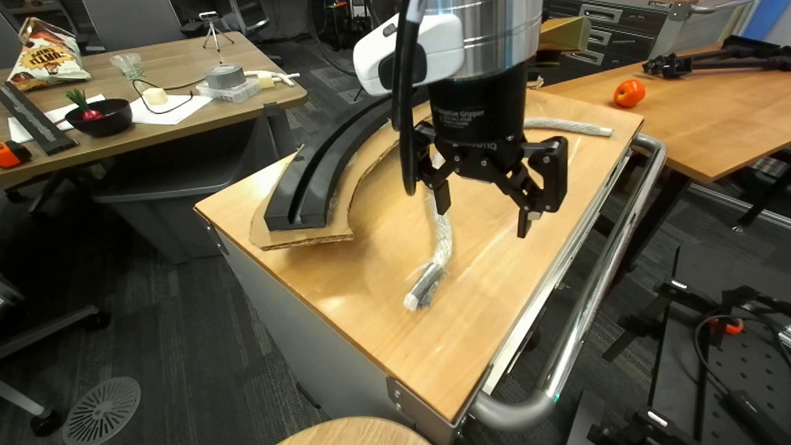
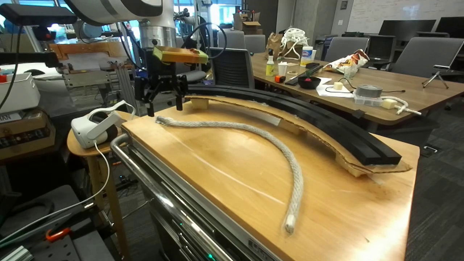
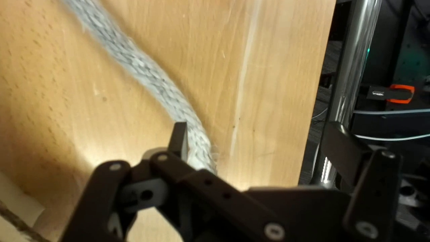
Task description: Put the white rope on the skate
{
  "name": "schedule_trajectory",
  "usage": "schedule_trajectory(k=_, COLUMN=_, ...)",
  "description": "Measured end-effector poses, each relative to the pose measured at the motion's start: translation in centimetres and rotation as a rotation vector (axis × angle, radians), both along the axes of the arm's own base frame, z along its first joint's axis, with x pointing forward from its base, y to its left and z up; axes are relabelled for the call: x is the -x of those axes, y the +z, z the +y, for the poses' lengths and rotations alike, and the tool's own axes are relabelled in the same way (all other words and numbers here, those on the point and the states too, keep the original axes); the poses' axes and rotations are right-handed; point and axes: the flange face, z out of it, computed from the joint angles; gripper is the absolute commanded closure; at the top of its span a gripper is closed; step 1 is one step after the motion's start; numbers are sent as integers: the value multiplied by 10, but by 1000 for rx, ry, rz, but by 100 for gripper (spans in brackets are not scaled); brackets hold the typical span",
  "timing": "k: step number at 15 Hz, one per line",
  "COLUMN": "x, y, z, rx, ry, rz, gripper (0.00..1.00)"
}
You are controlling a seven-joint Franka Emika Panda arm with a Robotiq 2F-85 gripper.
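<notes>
Spread wide and holding nothing, the hand (image 1: 483, 217) hangs above the bench (image 1: 445, 346), near the frayed, darker end of the white rope (image 2: 296, 174). In the wrist view one fingertip (image 3: 178, 137) shows just beside the rope, the other in front of the chrome rail (image 3: 354, 64) past the bench's edge. The rope lies on the wooden top in one long curve, between that rail and the skate (image 2: 315, 117), apart from both — the skate, a black, grooved arc, rests on cardboard (image 1: 343, 216) that blocks (image 2: 200, 104) hold up off the bench.
</notes>
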Motion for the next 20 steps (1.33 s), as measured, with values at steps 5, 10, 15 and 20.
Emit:
schedule_trajectory(k=5, x=1, y=-9, z=0, rx=1, ry=3, rz=19, gripper=0)
schedule_trajectory(k=10, x=-4, y=-26, z=2, rx=3, ry=5, rz=51, gripper=0)
schedule_trajectory(k=15, x=-16, y=-35, z=12, rx=-3, ry=9, rz=59, gripper=25)
schedule_trajectory(k=20, x=-29, y=-44, z=23, rx=-7, ry=7, rz=64, gripper=60)
